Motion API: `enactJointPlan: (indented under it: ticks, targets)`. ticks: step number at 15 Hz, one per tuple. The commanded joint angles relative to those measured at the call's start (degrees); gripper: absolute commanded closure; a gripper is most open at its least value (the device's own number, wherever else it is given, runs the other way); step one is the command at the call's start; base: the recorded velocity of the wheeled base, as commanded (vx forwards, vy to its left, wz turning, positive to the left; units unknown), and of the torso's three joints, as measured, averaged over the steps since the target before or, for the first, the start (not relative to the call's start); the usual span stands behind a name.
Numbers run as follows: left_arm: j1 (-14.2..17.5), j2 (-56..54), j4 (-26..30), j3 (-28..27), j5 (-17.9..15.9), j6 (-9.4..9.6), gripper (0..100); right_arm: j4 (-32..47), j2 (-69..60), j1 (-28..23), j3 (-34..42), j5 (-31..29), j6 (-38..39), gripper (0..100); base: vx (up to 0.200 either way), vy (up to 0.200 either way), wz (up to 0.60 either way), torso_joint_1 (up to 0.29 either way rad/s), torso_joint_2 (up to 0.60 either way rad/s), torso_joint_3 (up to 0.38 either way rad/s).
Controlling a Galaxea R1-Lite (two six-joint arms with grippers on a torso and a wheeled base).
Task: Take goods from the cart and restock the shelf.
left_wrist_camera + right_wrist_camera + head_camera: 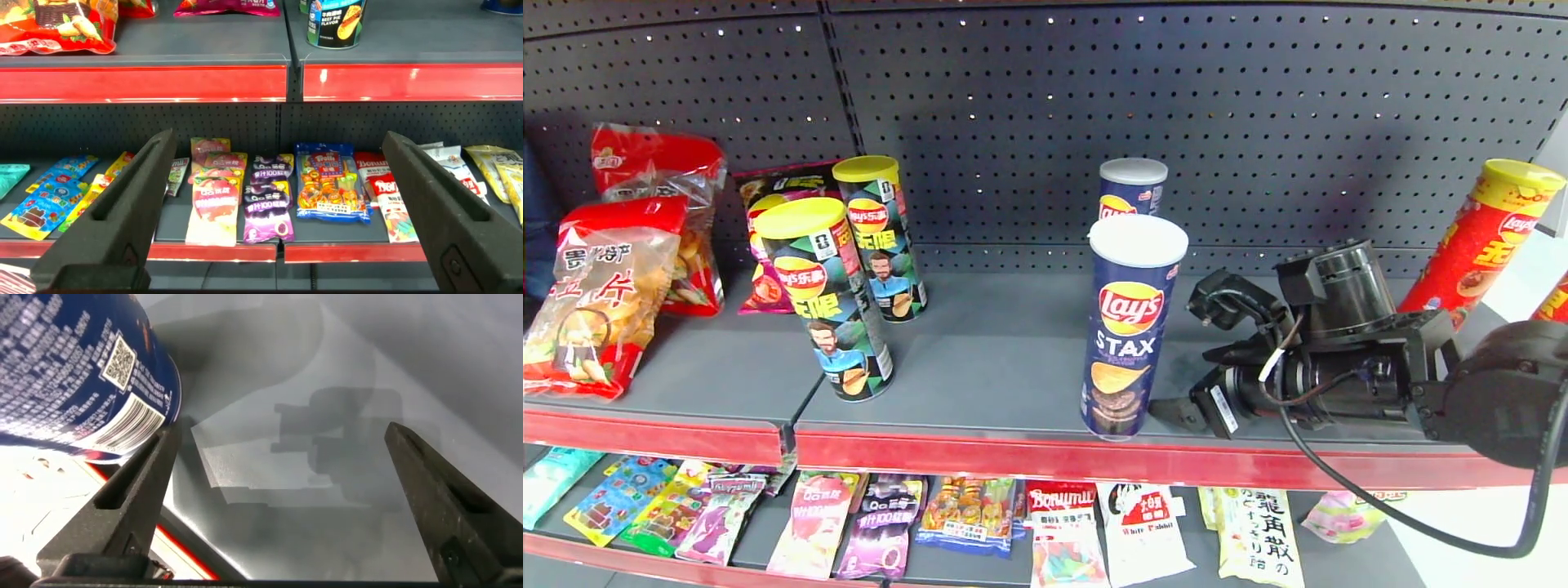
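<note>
Jaws of right gripper (278, 514) spread wide, nothing clamped, only bare grey board of upper shelf (343, 376) between the fingers (135, 498). Just outside one finger, touching or a hair off, can't tell which: foot of front blue can (82, 367), upright. Seen from the head camera, same gripper (1176, 412) lying low along the shelf's front lip, at 3 o'clock of that can, tip right at its base. Can itself at the front edge of the board, white lid on, just above red edge strip (1013, 457). Second blue can (1131, 189) at 12 o'clock of the first, further back, close to pegboard back panel (1258, 122), also upright. Jaws of left gripper (278, 220) released too, holding nothing, pointed at lower shelf (1356, 563) and its row of candy packets (327, 184) lying flat side by side. Outward on the upper board: two yellow-lidded cans (825, 298) at 9 o'clock of the front blue one, well apart from it, one ahead, the other behind at 1 o'clock of its mate, both standing. Purple bag (761, 290) leaning behind those. Red snack bags (596, 294) at far 9 o'clock, propped one in front of the other. Red can (1482, 237) with yellow lid at 2 o'clock of the right gripper, tilted, top leaning toward 1 o'clock.
</note>
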Motion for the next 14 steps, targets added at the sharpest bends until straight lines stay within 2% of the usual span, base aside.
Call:
enactJointPlan:
  ticks: [1,11,14]
  targets:
    - [0.0,0.0,0.0,0.0,0.0,0.0,0,0.0,0.4,0.1,-0.4,0.0,0.1,0,0.0,0.0,0.0,0.0,0.0,0.0]
    - [0.0,0.0,0.0,0.0,0.0,0.0,0,0.0,0.4,0.5,-0.2,0.0,0.1,0,0.0,0.0,0.0,0.0,0.0,0.0]
    - [0.0,0.0,0.0,0.0,0.0,0.0,0,0.0,-4.8,-0.4,1.3,-0.5,0.5,0,0.0,0.0,0.0,0.0,0.0,0.0]
